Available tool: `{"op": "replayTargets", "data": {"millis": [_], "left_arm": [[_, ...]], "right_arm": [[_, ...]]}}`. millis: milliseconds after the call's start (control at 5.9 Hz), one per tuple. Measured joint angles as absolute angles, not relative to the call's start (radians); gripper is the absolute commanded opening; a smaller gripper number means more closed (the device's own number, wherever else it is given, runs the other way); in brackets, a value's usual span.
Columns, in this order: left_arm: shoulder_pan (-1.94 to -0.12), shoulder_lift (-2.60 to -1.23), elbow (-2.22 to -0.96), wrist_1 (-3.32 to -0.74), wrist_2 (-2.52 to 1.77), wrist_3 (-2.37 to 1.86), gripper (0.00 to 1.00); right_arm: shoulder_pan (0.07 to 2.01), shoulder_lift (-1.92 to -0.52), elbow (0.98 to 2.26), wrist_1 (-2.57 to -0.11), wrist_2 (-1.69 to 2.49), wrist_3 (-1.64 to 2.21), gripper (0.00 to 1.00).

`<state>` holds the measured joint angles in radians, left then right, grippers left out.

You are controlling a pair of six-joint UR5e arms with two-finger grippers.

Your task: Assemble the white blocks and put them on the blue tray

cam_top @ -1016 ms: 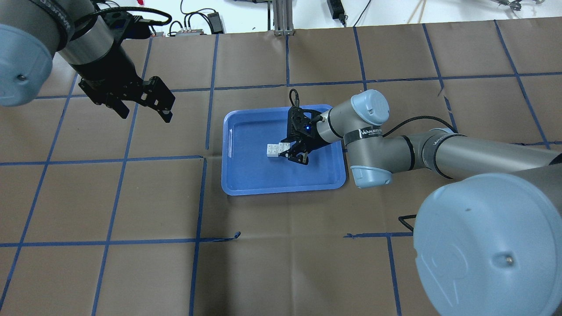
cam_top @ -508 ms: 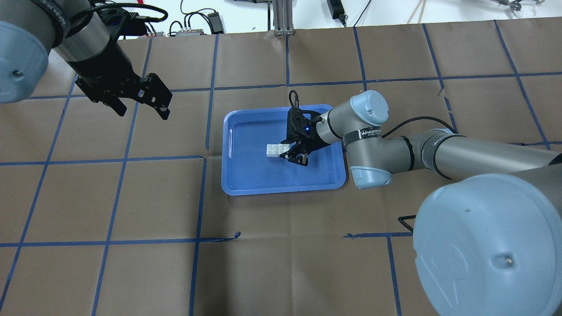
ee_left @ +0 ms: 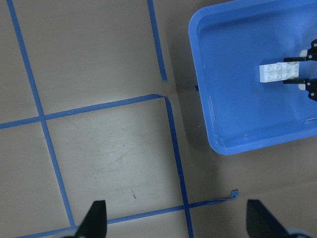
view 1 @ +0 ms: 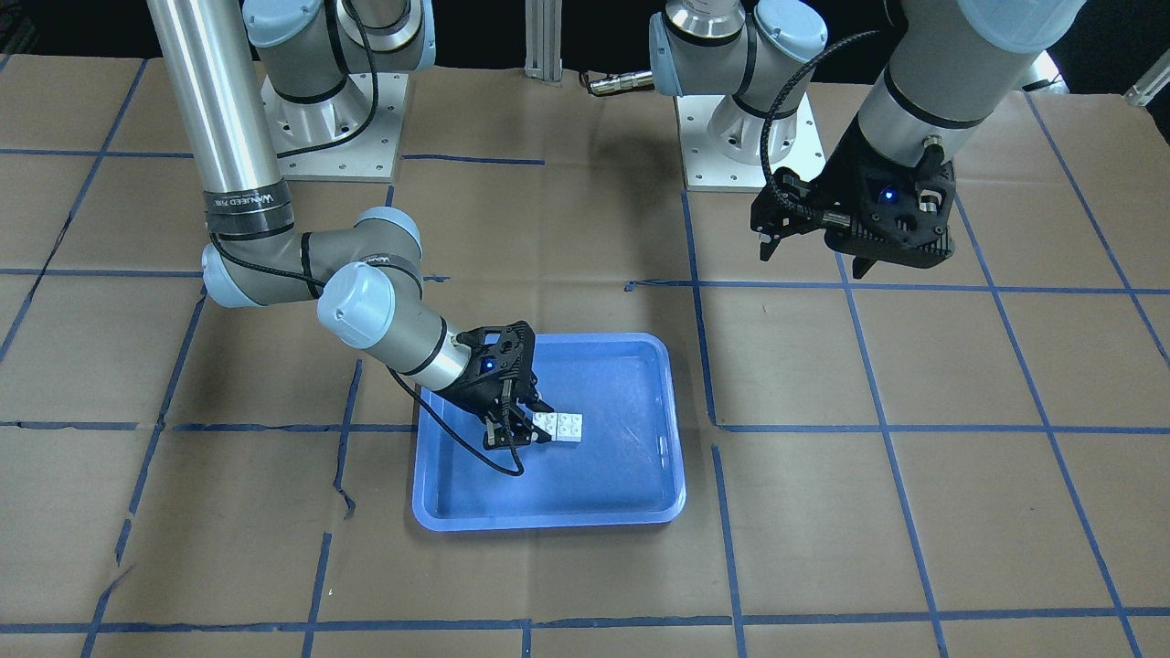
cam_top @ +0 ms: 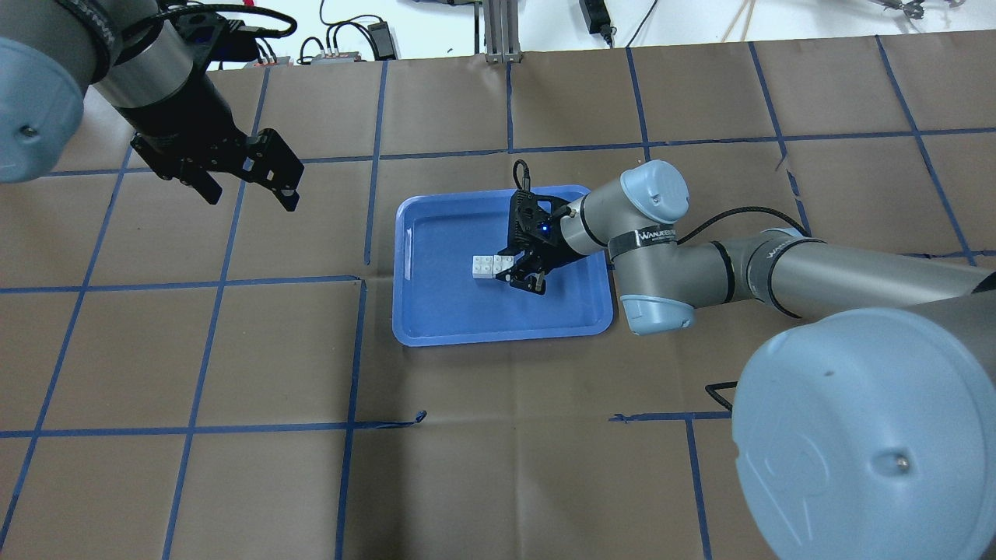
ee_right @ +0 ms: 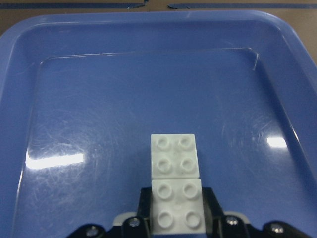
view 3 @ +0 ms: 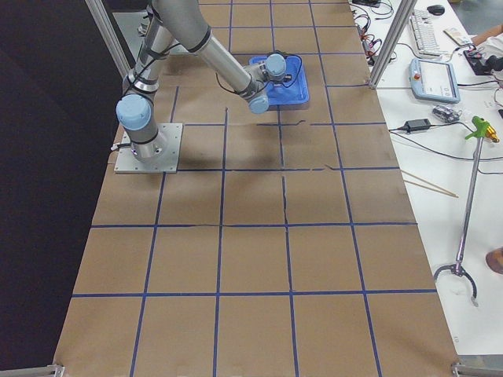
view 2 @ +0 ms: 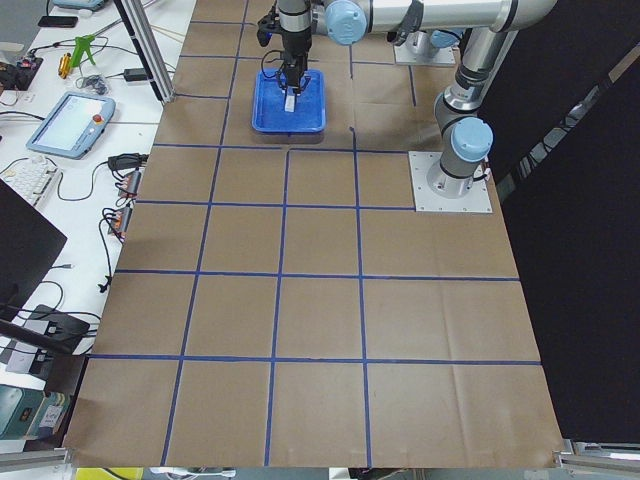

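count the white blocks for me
2. Both white blocks lie end to end near the middle of the blue tray, one in the right gripper, the other just past it. None looks hidden.

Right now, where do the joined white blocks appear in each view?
Front-facing: white blocks, centre, slightly low.
Overhead: white blocks, centre.
Exterior left: white blocks, top, tiny.
Exterior right: hidden behind the right arm.
Left wrist: white blocks, upper right.
Right wrist: white blocks, bottom centre.
Shared landmark: blue tray.
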<state>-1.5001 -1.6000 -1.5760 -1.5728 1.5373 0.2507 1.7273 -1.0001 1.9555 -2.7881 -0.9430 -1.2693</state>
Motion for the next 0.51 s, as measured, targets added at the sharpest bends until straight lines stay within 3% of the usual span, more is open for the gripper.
{"op": "replayTargets", "data": {"millis": [508], "left_arm": [[-1.500,-1.599,-1.562,-1.574,1.539,0.254,0.99]], "right_arm": [[1.727,-0.997,1.955,-2.791,-0.942,-1.279,0.36]]}}
